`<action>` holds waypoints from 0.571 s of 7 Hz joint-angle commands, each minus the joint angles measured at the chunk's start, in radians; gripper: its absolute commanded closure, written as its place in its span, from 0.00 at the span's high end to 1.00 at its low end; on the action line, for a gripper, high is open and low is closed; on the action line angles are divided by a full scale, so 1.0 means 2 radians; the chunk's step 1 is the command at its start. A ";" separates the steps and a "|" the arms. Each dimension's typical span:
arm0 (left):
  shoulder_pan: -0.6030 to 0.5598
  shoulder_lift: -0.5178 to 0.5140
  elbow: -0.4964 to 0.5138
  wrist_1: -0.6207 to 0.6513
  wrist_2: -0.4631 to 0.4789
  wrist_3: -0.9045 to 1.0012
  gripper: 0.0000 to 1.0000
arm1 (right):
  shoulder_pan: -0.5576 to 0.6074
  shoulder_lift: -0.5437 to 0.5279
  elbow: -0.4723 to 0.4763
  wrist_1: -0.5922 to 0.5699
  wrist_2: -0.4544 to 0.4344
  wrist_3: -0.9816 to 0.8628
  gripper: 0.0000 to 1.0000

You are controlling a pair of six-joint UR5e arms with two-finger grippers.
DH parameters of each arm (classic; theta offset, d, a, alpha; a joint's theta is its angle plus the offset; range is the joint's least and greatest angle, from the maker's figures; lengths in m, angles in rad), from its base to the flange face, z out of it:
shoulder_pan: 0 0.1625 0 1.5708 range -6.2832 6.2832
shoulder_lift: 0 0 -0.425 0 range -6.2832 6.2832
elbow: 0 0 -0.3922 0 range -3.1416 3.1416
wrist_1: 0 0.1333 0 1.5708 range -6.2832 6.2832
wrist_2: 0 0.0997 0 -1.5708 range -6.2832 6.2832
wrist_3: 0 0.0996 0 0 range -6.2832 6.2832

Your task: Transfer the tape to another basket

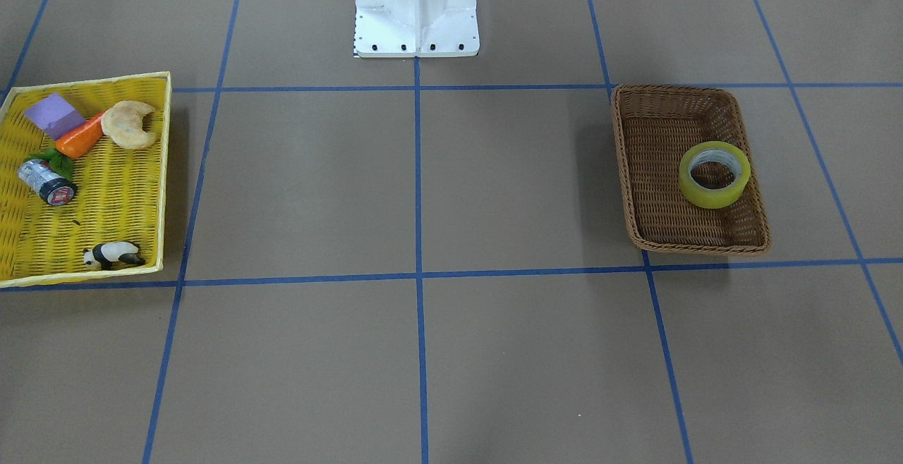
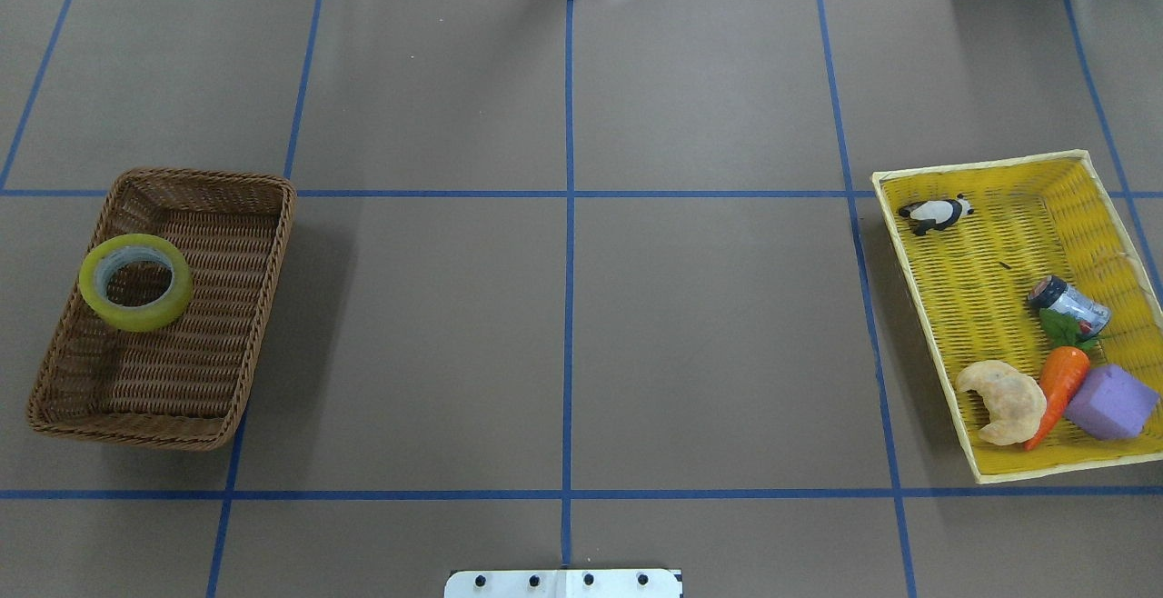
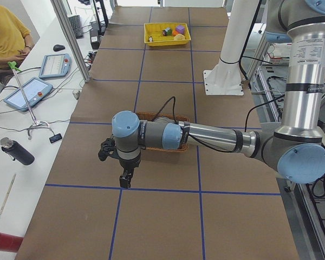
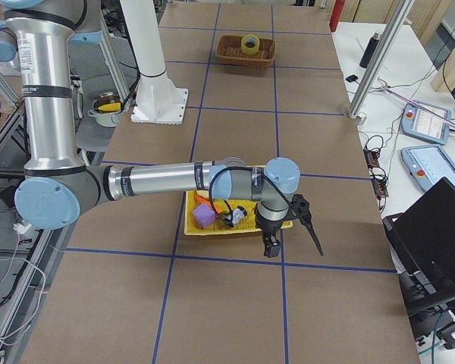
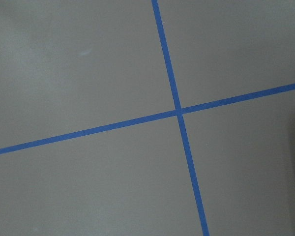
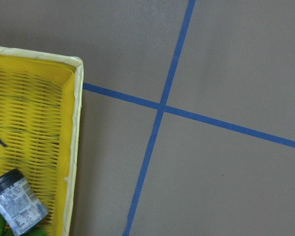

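The yellow-green tape (image 1: 713, 198) lies tilted inside the brown wicker basket (image 1: 624, 161). In the overhead view the tape (image 2: 136, 316) sits against the left wall of the basket (image 2: 273, 244). Both also show small in the exterior right view: tape (image 4: 249, 44), basket (image 4: 231, 54). My left gripper (image 3: 124, 177) shows only in the exterior left view, hanging above the table beside the basket; I cannot tell if it is open or shut. My right gripper (image 4: 271, 244) shows only in the exterior right view, beside the yellow tray; I cannot tell its state either.
A yellow woven tray (image 2: 981, 271) on the opposite side holds a toy panda (image 2: 936, 214), a dark labelled cylinder (image 2: 1068, 303), a carrot (image 2: 1058, 389), a croissant (image 2: 1004, 401) and a purple block (image 2: 1110, 403). The white robot base (image 1: 416, 5) stands mid-table. An operator (image 3: 5, 38) sits by the table.
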 commanded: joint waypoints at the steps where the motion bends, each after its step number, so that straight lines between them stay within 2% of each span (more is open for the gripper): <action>1: 0.000 0.000 0.000 0.000 0.000 0.000 0.98 | 0.000 -0.002 0.001 0.000 0.001 0.000 1.00; 4: 0.000 0.004 0.001 0.000 0.000 0.000 0.98 | 0.000 -0.004 -0.001 0.000 0.001 0.001 1.00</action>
